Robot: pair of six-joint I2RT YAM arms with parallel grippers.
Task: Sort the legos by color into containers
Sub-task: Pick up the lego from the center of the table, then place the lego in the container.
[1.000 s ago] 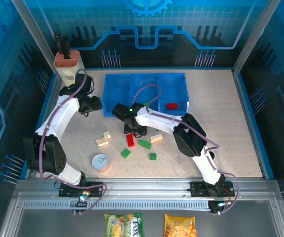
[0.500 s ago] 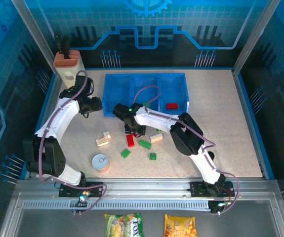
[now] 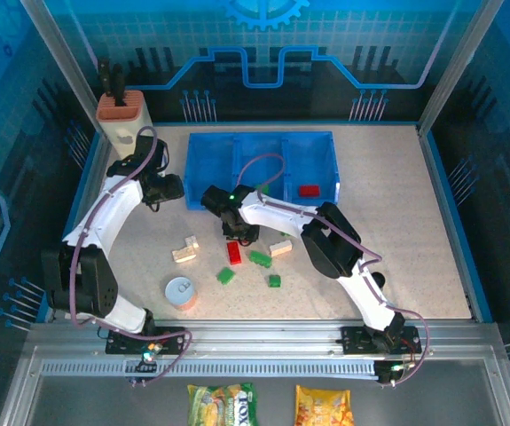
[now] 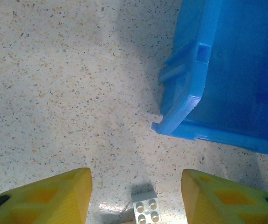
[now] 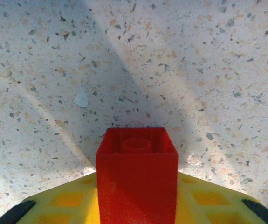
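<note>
Our right gripper (image 5: 136, 205) clamps a small red plastic lego brick (image 5: 136, 161) on the speckled table (image 3: 396, 231) near the translucent blue three-compartment tray (image 3: 194, 169), presumably to lift it in; our left gripper (image 4: 136, 179) hovers part-open, empty.

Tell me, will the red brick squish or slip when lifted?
Probably no squishing: the red brick looks like hard, boxy plastic. The right gripper pinches its flat sides, so it likely won't slip. It looks tiny, probably light.
</note>
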